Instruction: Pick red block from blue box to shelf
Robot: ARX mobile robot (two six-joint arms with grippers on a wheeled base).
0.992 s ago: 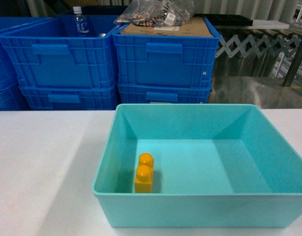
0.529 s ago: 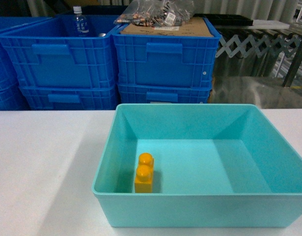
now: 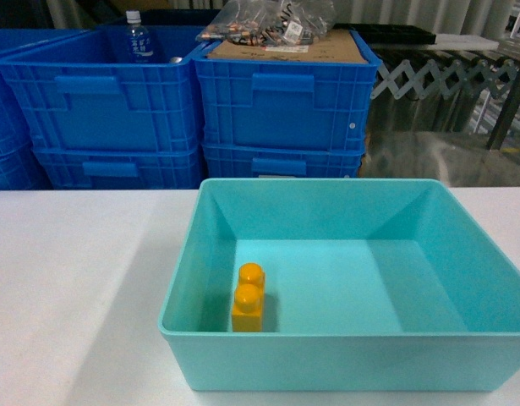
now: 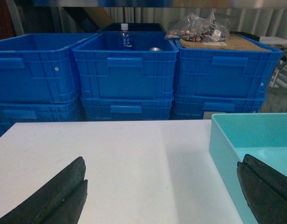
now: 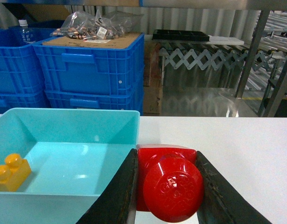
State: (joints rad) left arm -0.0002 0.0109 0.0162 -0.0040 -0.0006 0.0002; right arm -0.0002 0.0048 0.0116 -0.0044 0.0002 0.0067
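Stacked dark blue crates (image 3: pixel 116 110) line the back of a white table (image 3: pixel 73 279), one holding a water bottle (image 3: pixel 138 38) and another topped with cardboard and clear bags (image 3: pixel 268 21) of small parts. Going left to right: the left gripper (image 4: pixel 162 191) hovers well above bare tabletop with its jaws spread wide and nothing between them, just left of the blue box (image 3: pixel 344 359). Inside that tub, against its near-left wall, stands only the orange-yellow brick (image 3: pixel 249 298). Further right, the right gripper (image 5: pixel 166 186) is clamped on the red block (image 5: pixel 169 182), stud facing the camera, held above the table just outside the tub's right wall.

So the lift out looks done and the carry comes next. The shelf cannot be made out for sure; steel posts (image 5: pixel 253 46) at the far right of the right wrist view may belong to it. To do this well, the arm should keep the squeeze firm on the flat sides of the glossy block, raise it clear of the rim before swinging right, and set it down flat on a tier before letting go.
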